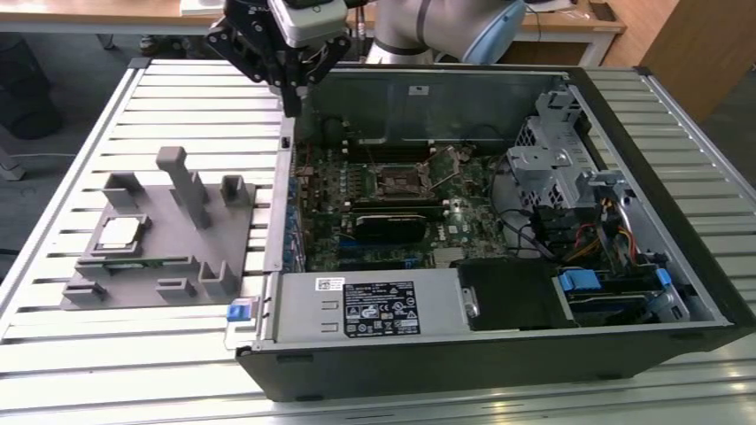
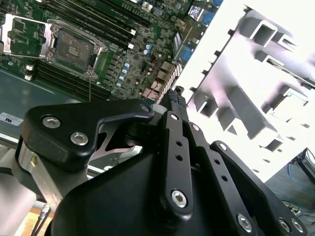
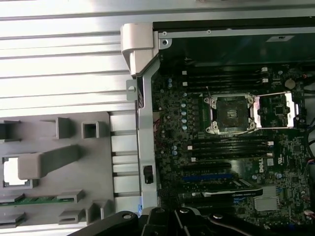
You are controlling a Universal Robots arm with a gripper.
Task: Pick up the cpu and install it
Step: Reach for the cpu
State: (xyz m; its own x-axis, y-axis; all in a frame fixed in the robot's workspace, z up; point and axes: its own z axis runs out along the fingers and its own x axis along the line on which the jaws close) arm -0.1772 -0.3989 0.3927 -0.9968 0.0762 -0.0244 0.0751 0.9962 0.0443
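The cpu (image 1: 119,232), a small silver-white square, lies in a recess of the grey holder (image 1: 177,266) on the exterior view's left, outside the computer case. In the first wrist view the cpu (image 3: 12,172) shows as a bright patch in the holder (image 3: 64,162). My gripper (image 1: 290,99) hangs high over the case's far corner on that side, well away from the cpu. Its black fingers (image 2: 171,101) are drawn together and hold nothing. On the motherboard the socket (image 1: 396,181) (image 3: 230,113) (image 2: 74,47) is bare, with its metal lid (image 3: 281,109) swung open.
The open black computer case (image 1: 497,354) lies on a slatted metal table (image 1: 71,372). A green memory stick (image 3: 29,200) sits in the holder near the cpu. Inside the case are a black expansion card (image 1: 399,223), a power supply (image 1: 366,305) and drive cages (image 1: 555,159).
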